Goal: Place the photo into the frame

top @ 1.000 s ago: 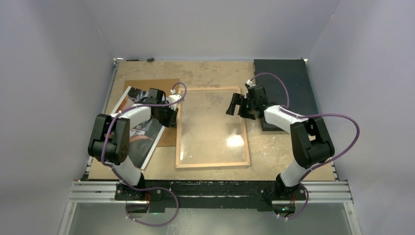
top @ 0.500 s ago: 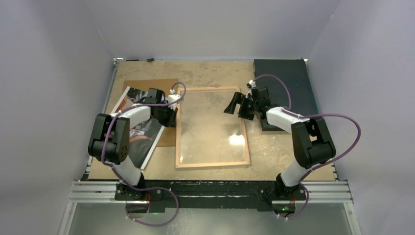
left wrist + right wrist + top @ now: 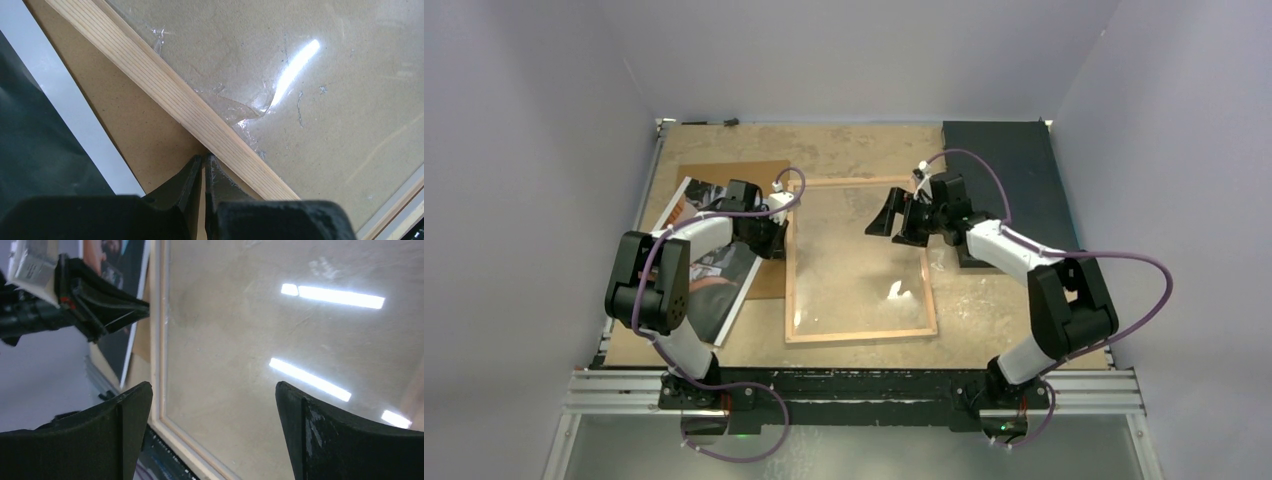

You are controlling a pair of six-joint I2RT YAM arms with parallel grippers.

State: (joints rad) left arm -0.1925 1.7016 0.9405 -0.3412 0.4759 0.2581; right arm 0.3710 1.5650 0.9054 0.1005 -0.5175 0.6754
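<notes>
Reaching further left than a second ago, the right gripper (image 3: 212,392) is now hanging over the far part of the pane, while the left arm is sitting where it was.

The photo (image 3: 727,283) is lying picture side up on the brown backing board (image 3: 734,172), left of the frame (image 3: 861,336) and partly under the left arm. Its long axis is running far to near but skewed, with the far end leaning toward the frame and the near end swinging out to the left. The frame is lying wood back up, just beside the photo, with its long axis running almost straight far to near, so the two are not lining up.

The left gripper (image 3: 203,165) is clenched with nothing visibly between its fingers, its tips sitting against the outer side of the frame's left rail, above the backing board. The right gripper is standing spread wide, grasping nothing. A black mat (image 3: 999,160) is lying at the far right of the table (image 3: 854,145).

Several things are looking risky, in my judgement. If the skew is not turned out, a corner of the photo is likely going to catch on a rail and buckle the print. Being glossy and flat, the photo is offering little to pinch and may slide over the board instead of lifting. Crinkled clear film along the left rail could be snagging its edge. A push from the clenched left tips could be shoving the frame sideways.
</notes>
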